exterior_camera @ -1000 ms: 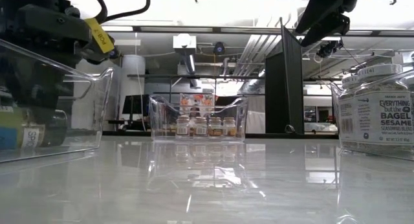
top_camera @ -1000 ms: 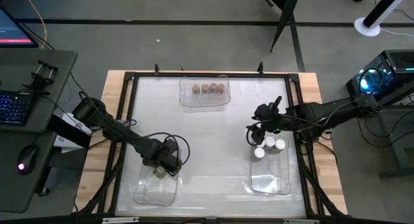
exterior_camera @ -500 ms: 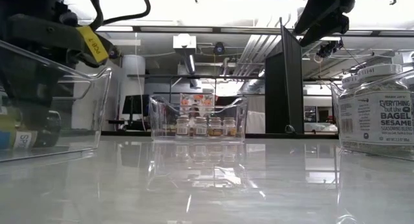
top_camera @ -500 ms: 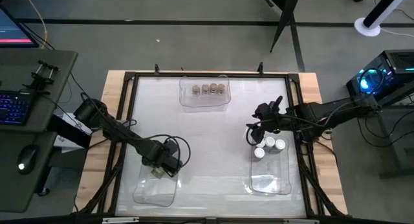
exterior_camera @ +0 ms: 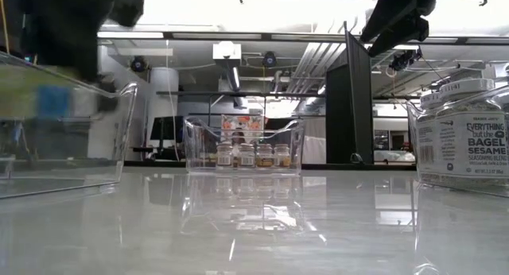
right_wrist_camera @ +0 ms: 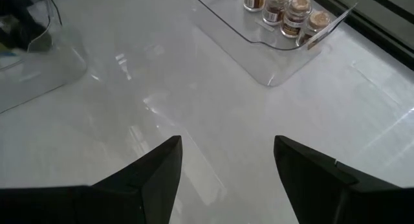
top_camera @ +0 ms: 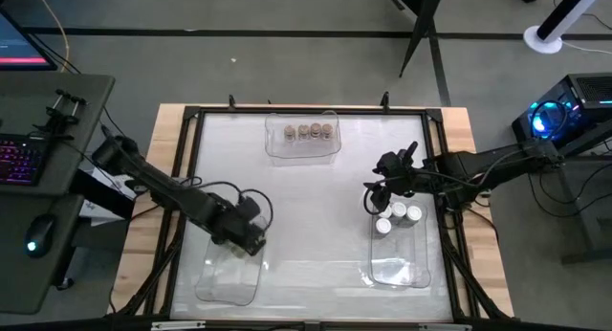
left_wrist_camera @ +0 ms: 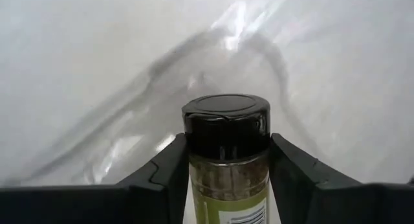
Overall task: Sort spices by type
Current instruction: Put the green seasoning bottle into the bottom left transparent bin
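My left gripper (top_camera: pixel 245 239) hangs over the far end of the clear near-left bin (top_camera: pixel 228 278), shut on a spice jar with a black lid (left_wrist_camera: pixel 226 117) and a green label. The low view shows that jar as a blur (exterior_camera: pixel 48 100) behind the bin wall. My right gripper (top_camera: pixel 375 199) stands open and empty above the far end of the right bin (top_camera: pixel 400 269); its fingers (right_wrist_camera: pixel 152 175) are wide apart. Four white-lidded jars (top_camera: pixel 398 216) stand in that bin. Several tan-lidded jars (top_camera: pixel 306 132) stand in the far bin (top_camera: pixel 304 151). My left gripper pinches the jar's glass body just under the black lid (left_wrist_camera: pixel 226 169) between its two fingers (left_wrist_camera: pixel 165 172), one on each side. The fingers come steeply from above and lie across the jar. The jar is lifted off the bin's floor.
A large jar labelled bagel sesame seasoning (exterior_camera: pixel 461 140) fills the low view's right side, inside the right bin. Bare white tabletop (top_camera: pixel 316 226) lies between the three bins. A black frame (top_camera: pixel 182 178) borders the table.
My left gripper has risen from the floor of the near-left bin, mostly in the last half second. The black-lidded jar, which lay on the bin's floor, has come up with it. My right gripper has kept still.
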{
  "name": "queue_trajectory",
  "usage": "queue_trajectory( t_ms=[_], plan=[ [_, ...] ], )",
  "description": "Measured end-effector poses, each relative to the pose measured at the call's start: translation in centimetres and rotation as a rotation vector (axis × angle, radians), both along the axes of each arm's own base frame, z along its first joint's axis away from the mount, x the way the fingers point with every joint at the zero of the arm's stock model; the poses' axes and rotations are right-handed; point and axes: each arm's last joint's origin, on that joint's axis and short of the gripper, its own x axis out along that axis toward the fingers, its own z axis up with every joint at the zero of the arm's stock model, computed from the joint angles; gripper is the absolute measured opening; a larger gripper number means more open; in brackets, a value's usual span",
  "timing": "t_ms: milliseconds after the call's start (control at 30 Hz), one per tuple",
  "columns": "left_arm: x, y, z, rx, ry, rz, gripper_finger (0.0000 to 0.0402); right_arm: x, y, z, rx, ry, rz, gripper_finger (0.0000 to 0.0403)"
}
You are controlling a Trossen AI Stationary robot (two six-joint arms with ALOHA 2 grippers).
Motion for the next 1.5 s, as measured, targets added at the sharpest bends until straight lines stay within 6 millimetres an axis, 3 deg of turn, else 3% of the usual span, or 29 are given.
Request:
queue_trajectory(
  t_ms=[167,300,533,800,1100,1233,1367,1500],
  plan=[
    [-1.5,0.0,3.1,0.219,-0.282,0.047,0.0152,0.0,0.0,0.0,0.001,-0.004,0.0,0.024],
    [-2.7,-0.8,4.2,0.41,-0.444,0.075,0.0147,0.1,0.0,0.0,0.003,-0.008,-0.002,0.024],
    [-3.7,-2.9,3.9,0.576,-0.576,0.063,0.012,0.2,0.1,0.2,0.013,-0.034,-0.005,0.024],
    [-4.7,-5.7,2.2,0.575,-0.593,0.003,0.0067,0.6,0.1,0.4,0.004,-0.072,-0.02,0.024],
    [-5.5,-5.4,3.4,0.493,-0.574,-0.038,0.006,1.2,0.2,0.0,0.036,-0.079,-0.031,0.024],
    [-6.1,-4.4,4.6,0.276,-0.443,-0.135,0.007,2.1,0.4,0.1,0.05,-0.125,-0.014,0.024],
    [-6.6,-4.1,5.4,0.054,-0.345,-0.197,0.0117,3.0,0.5,-0.5,0.028,-0.106,0.009,0.024],
    [-7.2,-5.0,5.0,-0.117,-0.237,-0.181,0.0186,3.9,0.6,-1.5,0.047,-0.049,0.043,0.024]
  ],
)
